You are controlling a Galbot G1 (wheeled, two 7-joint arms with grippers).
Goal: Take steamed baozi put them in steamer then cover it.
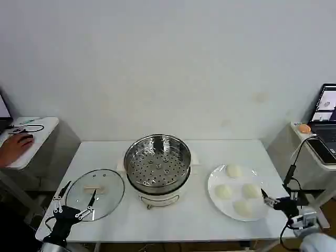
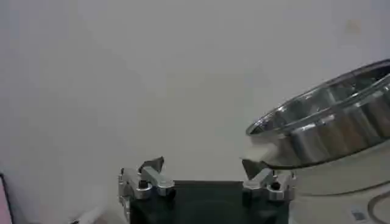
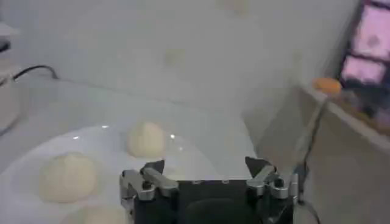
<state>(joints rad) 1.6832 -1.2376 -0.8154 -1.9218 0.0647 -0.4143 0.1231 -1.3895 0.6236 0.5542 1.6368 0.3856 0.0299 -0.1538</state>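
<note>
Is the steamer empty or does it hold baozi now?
Empty: the steamer shows its bare perforated floor; four baozi lie on the plate.

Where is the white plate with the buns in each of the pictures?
Head view: the white plate sits on the table to the right of the steamer, with four baozi on it, near the right gripper.
Left wrist view: no plate here.
Right wrist view: the plate lies just beyond the open gripper.
Shared landmark: the plain pale wall behind the table.

4 baozi, 1 steamer, 1 cover, 1 plate.
</note>
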